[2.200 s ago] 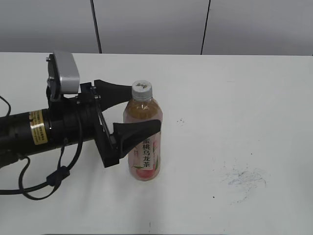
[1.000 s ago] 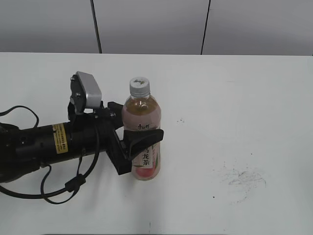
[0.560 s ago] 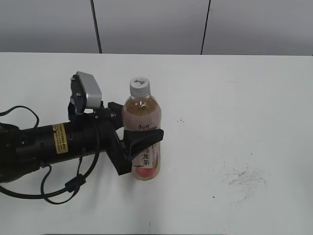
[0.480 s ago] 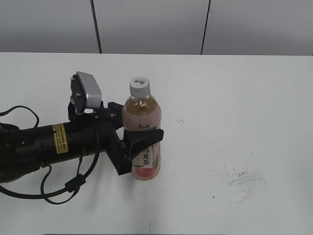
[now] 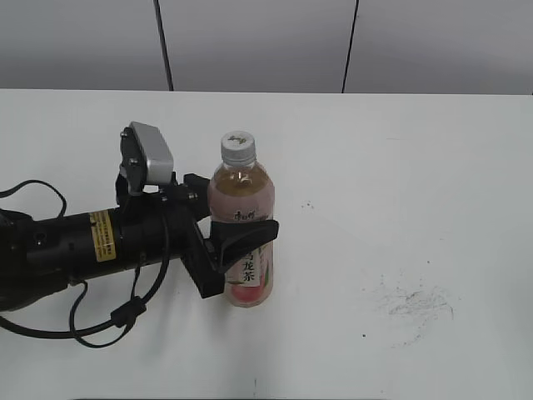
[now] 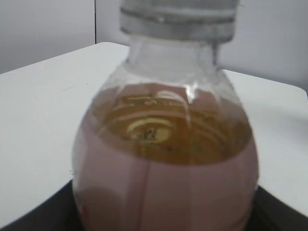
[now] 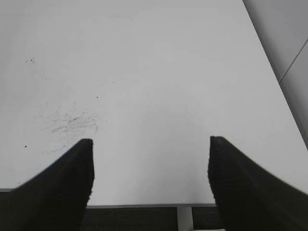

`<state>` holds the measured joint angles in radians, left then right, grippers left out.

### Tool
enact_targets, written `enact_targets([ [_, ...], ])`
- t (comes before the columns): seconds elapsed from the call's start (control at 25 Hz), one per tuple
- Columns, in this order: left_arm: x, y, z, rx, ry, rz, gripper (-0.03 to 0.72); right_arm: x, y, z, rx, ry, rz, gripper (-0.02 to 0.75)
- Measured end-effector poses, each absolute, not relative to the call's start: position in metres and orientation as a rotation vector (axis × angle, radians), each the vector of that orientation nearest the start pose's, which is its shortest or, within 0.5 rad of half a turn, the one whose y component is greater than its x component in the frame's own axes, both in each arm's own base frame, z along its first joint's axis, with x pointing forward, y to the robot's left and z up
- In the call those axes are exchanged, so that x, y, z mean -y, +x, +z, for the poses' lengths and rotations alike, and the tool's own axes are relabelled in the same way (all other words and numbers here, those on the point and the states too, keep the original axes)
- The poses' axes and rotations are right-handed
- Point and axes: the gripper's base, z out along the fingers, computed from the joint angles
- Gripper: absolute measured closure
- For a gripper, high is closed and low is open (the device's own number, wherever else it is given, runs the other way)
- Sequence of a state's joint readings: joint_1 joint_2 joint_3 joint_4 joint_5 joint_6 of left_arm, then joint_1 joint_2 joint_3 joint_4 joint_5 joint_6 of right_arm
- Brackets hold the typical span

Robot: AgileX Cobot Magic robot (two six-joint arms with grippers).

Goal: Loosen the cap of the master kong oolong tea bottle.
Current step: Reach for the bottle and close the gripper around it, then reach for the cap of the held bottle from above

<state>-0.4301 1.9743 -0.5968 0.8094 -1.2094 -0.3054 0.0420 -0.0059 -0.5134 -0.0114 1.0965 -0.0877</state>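
Note:
The master kong oolong tea bottle (image 5: 244, 242) stands upright on the white table, left of centre, with its pink-and-white label facing me. Its light-grey cap (image 5: 237, 147) is on the neck. My left gripper (image 5: 237, 229) is shut on the bottle's body below the shoulder; one jaw crosses the label in front, the other is behind. In the left wrist view the bottle (image 6: 163, 159) fills the frame and the cap's lower edge (image 6: 178, 21) shows at the top. My right gripper (image 7: 150, 166) is open and empty, above the table's edge, and is out of the exterior view.
The white table (image 5: 400, 183) has a grey scuff mark (image 5: 414, 303) at the right front, also in the right wrist view (image 7: 72, 124). A grey panelled wall (image 5: 266, 42) runs behind. The left arm's cable (image 5: 100, 321) loops on the table.
The left gripper, open around the bottle's neck 2.2 s ago, moved lower and shut on the bottle's body. Nothing has visibly moved in the last second.

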Motion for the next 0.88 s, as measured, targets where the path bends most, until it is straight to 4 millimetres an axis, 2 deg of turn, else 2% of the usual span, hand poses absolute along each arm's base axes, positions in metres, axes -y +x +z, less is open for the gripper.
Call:
enact_targets([
  [0.36,0.182,0.249,0.118,-1.565,0.945,-0.933,0.265,0.001,-0.009,0.278,-2.057,-0.133,-0.037,0.183],
  [0.52,0.182,0.248,0.118,-1.555,0.967,-0.931,0.265,-0.003,0.003,0.285,-2.098,-0.15,0.012,0.183],
  [0.68,0.183,0.246,0.117,-1.525,1.013,-0.915,0.265,-0.009,0.028,0.303,-2.166,-0.286,0.012,0.183],
  [0.88,0.183,0.245,0.117,-1.5,1.045,-0.898,0.265,-0.02,0.077,0.33,-2.244,-0.454,0.084,0.183],
])
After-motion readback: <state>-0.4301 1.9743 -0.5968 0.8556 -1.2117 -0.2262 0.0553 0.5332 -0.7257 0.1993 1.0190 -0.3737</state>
